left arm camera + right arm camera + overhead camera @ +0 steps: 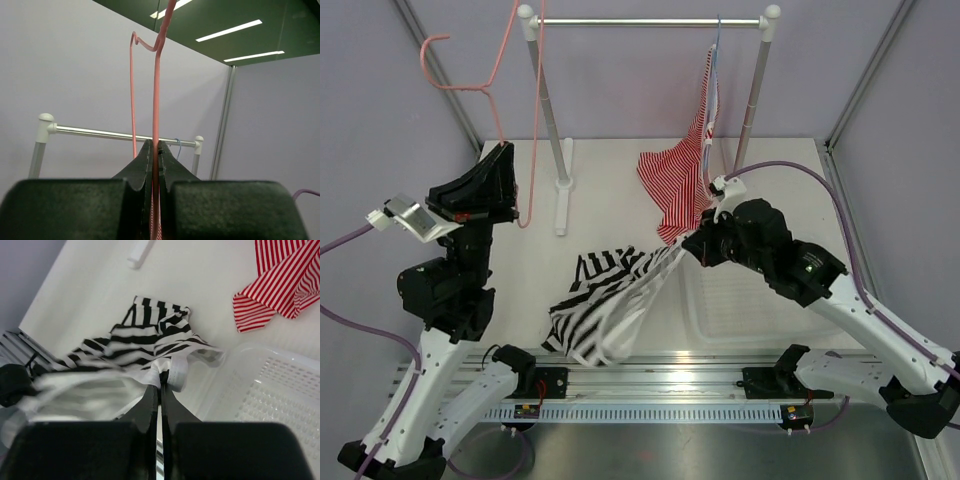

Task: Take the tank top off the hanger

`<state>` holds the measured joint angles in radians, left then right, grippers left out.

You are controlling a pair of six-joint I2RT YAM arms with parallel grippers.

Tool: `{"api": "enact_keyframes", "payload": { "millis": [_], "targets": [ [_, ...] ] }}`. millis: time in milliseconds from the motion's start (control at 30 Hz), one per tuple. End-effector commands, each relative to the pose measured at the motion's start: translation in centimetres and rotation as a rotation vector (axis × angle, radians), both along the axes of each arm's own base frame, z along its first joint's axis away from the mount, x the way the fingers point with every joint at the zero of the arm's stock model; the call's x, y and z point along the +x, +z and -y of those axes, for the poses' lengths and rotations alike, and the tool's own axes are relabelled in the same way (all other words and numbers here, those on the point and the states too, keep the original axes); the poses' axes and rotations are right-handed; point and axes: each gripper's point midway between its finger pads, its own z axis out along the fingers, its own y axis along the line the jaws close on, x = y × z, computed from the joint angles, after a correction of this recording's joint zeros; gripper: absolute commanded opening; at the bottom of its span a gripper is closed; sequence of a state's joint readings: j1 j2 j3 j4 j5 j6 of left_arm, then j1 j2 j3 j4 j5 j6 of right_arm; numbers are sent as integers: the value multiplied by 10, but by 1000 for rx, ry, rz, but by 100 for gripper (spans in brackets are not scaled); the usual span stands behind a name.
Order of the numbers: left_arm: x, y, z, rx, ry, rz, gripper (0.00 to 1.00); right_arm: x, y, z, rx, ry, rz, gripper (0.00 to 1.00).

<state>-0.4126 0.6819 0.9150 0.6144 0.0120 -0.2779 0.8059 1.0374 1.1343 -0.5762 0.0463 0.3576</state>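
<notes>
The pink wire hanger is raised at the back left, and my left gripper is shut on its wire. In the left wrist view the hanger runs straight up out of the closed left gripper. The black-and-white striped tank top lies crumpled on the table in front, apart from the hanger. One end of it is pulled up and to the right. My right gripper is shut on that end. The right wrist view shows the right gripper pinching a white-edged fold of the tank top.
A clothes rail on two white posts stands at the back. A red-and-white striped top hangs from it on a blue hook, with its hem on the table. A clear plastic tray sits under my right arm.
</notes>
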Motion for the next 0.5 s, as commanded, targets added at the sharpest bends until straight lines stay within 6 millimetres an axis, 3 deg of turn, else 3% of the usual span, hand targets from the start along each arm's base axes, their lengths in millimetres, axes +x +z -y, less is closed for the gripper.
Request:
{"api": "enact_keyframes", "payload": {
  "millis": [0, 200, 367, 467],
  "targets": [
    [-21, 25, -27, -63, 85, 52, 0, 0, 48, 1, 73, 11, 105, 0],
    [-11, 9, -32, -71, 120, -6, 0, -10, 57, -28, 163, 142, 84, 0],
    [-14, 10, -34, -82, 90, -111, 0, -12, 53, -49, 204, 198, 27, 0],
    [-10, -23, -36, -52, 100, -258, 0, -15, 47, -66, 222, 229, 2, 0]
  ]
}}
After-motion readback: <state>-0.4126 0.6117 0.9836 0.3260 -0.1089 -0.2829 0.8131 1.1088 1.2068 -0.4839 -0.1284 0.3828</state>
